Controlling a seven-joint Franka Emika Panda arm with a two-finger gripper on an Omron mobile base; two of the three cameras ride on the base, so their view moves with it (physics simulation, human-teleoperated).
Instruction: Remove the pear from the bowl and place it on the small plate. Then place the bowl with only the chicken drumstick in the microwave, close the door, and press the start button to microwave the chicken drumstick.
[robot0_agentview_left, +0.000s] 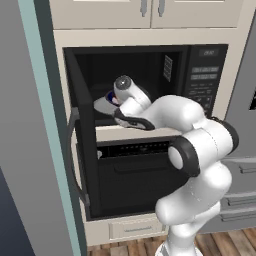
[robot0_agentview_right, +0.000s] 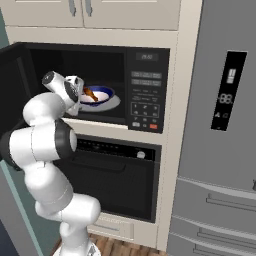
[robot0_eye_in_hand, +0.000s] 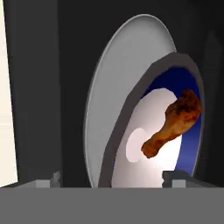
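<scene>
The white arm rises from the floor in front of the wall oven (robot0_agentview_right: 112, 182), folds at the elbow and reaches up and forward, its wrist at the mouth of the open microwave (robot0_agentview_right: 145, 90). The end effector (robot0_eye_in_hand: 113, 177) points into the cavity, its two finger tips (robot0_eye_in_hand: 175, 177) showing at the bottom of the hand view set well apart with nothing between them, so it stands open and holds nothing. Just past the tips sits the bowl (robot0_eye_in_hand: 194, 87), dark blue outside and white inside, resting on the pale oval turntable (robot0_eye_in_hand: 113, 83) inside the microwave. The drumstick (robot0_eye_in_hand: 175, 122) lies in the bowl, reddish-brown, its thick end toward the rim and its thin end toward the bowl's centre; it is the one item seen in the bowl. From the right base view the bowl (robot0_agentview_right: 102, 95) and drumstick (robot0_agentview_right: 90, 93) sit on the turntable (robot0_agentview_right: 112, 104), near the wrist. From the left base view the bowl (robot0_agentview_left: 111, 98) is partly hidden behind the wrist. The door (robot0_agentview_left: 80, 135) is swung wide open to the left, its long handle (robot0_agentview_left: 71, 155) facing out. The keypad (robot0_agentview_right: 145, 95) sits on the microwave's right side, and a grey refrigerator (robot0_agentview_right: 220, 130) stands to the right.
</scene>
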